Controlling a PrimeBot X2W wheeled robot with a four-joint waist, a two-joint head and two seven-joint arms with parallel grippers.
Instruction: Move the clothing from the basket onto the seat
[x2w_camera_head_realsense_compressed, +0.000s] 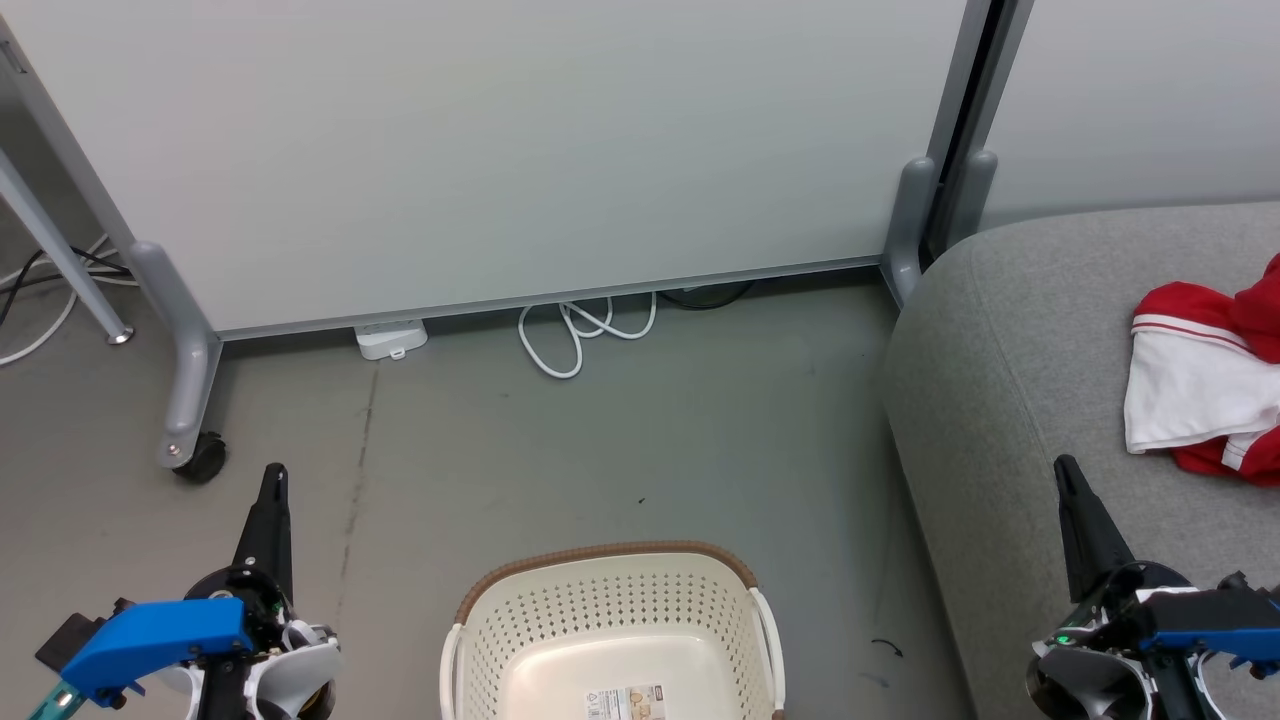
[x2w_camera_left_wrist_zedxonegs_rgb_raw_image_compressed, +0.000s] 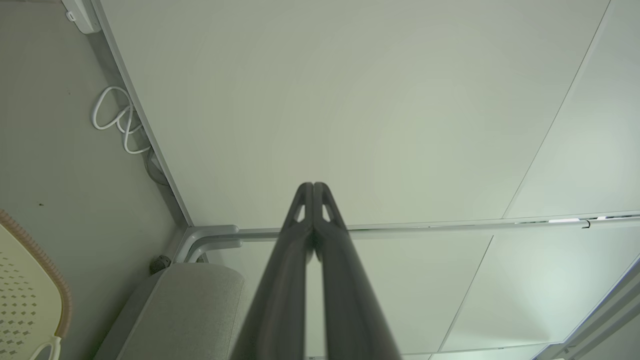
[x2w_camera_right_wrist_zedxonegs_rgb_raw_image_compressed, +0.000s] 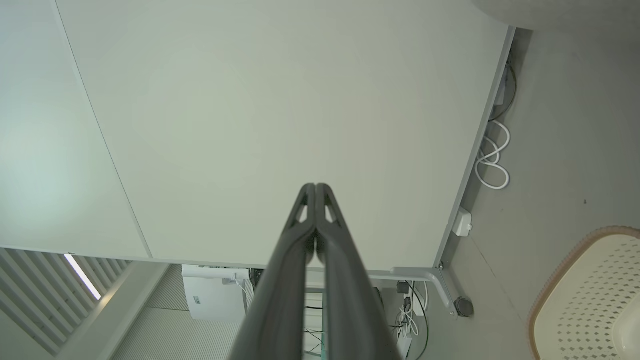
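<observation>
I see the basket (x2w_camera_head_realsense_compressed: 612, 640) on the floor looking empty, clothing (x2w_camera_head_realsense_compressed: 1205, 385) piled on the seat (x2w_camera_head_realsense_compressed: 1010, 400), left gripper (x2w_camera_head_realsense_compressed: 272, 478) and right gripper (x2w_camera_head_realsense_compressed: 1066, 470) both closed on nothing — looks done.

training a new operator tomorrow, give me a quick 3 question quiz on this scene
1. True or false: the clothing lies in the basket.
2. What lies on the floor by the white partition? A) a coiled white cable B) a shoe C) a bottle
3. How do the jaws of the left gripper and right gripper stand?
Key: 1 false, it lies on the seat. 2 A. 3 both shut, holding nothing.
</observation>
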